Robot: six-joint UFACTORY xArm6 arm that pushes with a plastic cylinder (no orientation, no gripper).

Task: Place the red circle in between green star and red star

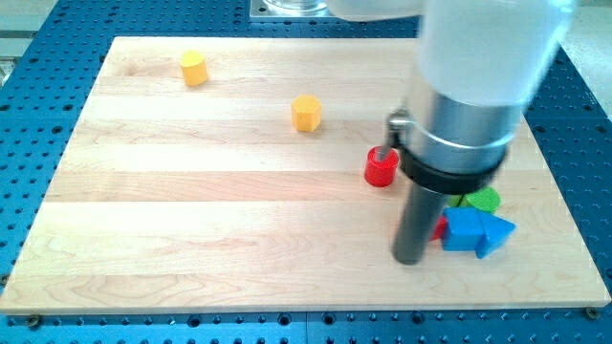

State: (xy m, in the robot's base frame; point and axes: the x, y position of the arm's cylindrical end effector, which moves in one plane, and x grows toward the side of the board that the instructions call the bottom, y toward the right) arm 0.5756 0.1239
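The red circle [380,167] sits right of the board's middle, up and left of my tip. My tip [409,259] rests on the board near the lower right, just left of a cluster of blocks. In that cluster a green block [483,199], likely the green star, shows at the top behind the arm. A sliver of a red block [440,229], likely the red star, shows beside the rod. Both are mostly hidden, so their shapes are unclear. The red circle lies apart from the cluster.
A blue cube [463,229] and a blue triangle [496,233] lie in the same cluster, at my tip's right. A yellow hexagon [306,113] sits above the middle. A yellow block [194,68] sits at the top left. The wooden board [191,220] lies on a blue perforated table.
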